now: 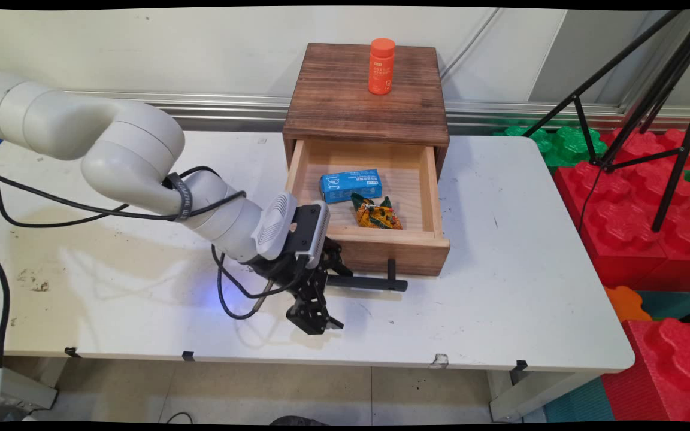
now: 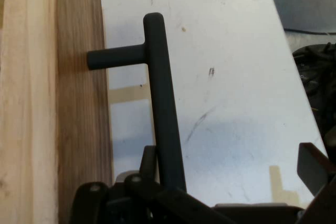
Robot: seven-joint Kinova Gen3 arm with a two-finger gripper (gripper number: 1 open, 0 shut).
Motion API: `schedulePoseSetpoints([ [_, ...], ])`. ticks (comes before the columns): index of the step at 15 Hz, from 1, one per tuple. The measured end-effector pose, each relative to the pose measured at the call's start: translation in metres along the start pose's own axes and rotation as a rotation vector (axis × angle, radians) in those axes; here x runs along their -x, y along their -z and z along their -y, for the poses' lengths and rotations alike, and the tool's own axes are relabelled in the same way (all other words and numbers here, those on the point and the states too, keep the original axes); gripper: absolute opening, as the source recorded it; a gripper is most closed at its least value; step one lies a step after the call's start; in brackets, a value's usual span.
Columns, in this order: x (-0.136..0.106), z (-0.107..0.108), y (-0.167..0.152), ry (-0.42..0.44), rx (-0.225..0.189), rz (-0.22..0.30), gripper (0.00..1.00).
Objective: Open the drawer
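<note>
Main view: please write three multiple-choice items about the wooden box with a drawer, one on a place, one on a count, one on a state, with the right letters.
1. The orange plastic bottle stands
A. on top of the dark wooden box
B. inside the drawer
C. beside the box

2. How many things lie in the pale wooden drawer?
A. one
B. two
C. three

3. The drawer is
A. shut
B. pulled open
C. taken out of the box

Key: 1 A, it stands upright on the lid. 2 B, a blue carton and a crinkled orange-green packet. 3 B, its inside shows.
</note>
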Motion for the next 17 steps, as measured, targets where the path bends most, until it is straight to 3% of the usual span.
schedulePoseSetpoints([
  [17,-0.006,-0.021,0.001,-0.006,0.029,-0.016,1.00],
])
